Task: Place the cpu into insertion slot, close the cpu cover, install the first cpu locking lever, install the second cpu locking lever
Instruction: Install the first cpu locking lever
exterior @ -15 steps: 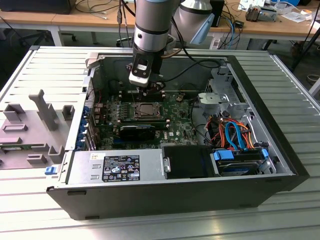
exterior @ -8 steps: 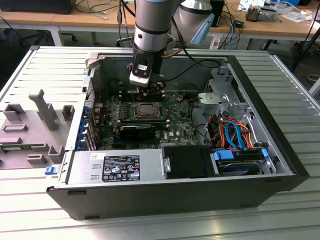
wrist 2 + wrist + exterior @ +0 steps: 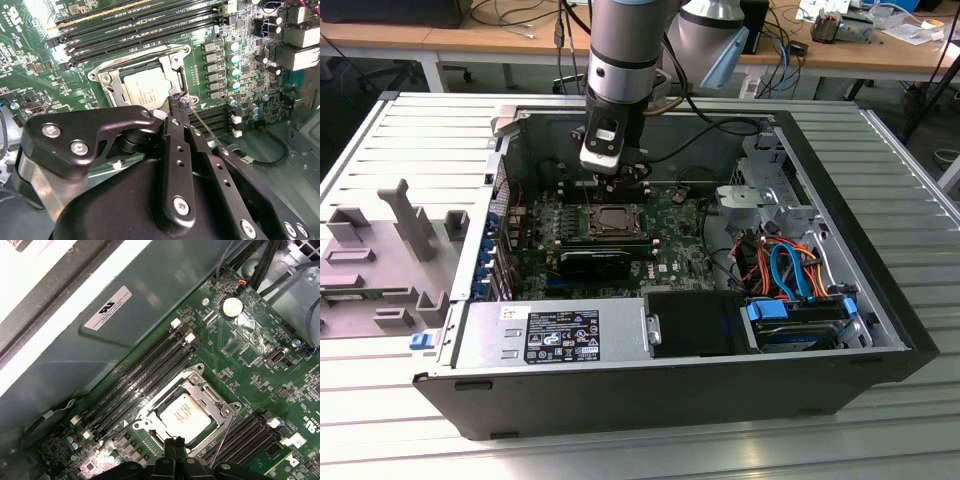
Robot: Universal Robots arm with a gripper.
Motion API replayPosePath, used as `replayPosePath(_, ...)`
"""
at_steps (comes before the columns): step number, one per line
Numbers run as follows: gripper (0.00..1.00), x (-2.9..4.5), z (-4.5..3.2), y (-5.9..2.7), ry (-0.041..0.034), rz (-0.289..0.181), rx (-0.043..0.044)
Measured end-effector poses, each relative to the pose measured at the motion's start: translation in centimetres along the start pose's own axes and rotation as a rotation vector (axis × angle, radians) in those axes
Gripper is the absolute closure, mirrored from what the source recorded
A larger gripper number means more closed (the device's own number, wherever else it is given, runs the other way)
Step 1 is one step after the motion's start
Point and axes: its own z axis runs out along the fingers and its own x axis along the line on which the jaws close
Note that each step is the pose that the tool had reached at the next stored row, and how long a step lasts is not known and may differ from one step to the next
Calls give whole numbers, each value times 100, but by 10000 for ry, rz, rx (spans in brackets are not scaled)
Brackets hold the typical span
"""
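Silvery, one cpu, one cpu cover

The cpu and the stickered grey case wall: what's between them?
In the first wrist view, long black memory slots run between the cpu and the case wall.

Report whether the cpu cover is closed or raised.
Closed: in the first wrist view the cpu cover lies flat around the cpu, whose top shows through its window.
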Motion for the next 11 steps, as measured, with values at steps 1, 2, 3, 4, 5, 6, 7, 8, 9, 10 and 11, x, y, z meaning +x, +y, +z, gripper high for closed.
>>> replayPosePath(1,89,0,0,0,0,-12,1)
replayPosePath(2,89,0,0,0,-1,-25,2)
replayPosePath(3,89,0,0,0,-2,-38,4)
replayPosePath(4,89,0,0,0,-2,-51,6)
replayPosePath(5,89,0,0,0,-3,-71,7)
replayPosePath(6,89,0,0,0,-4,-95,9)
replayPosePath(7,89,0,0,0,-5,-127,12)
replayPosePath(8,89,0,0,0,-6,-143,14)
replayPosePath(9,89,0,0,0,-6,-156,15)
replayPosePath(10,89,0,0,0,-7,-174,17)
replayPosePath(11,89,0,0,0,-8,-198,18)
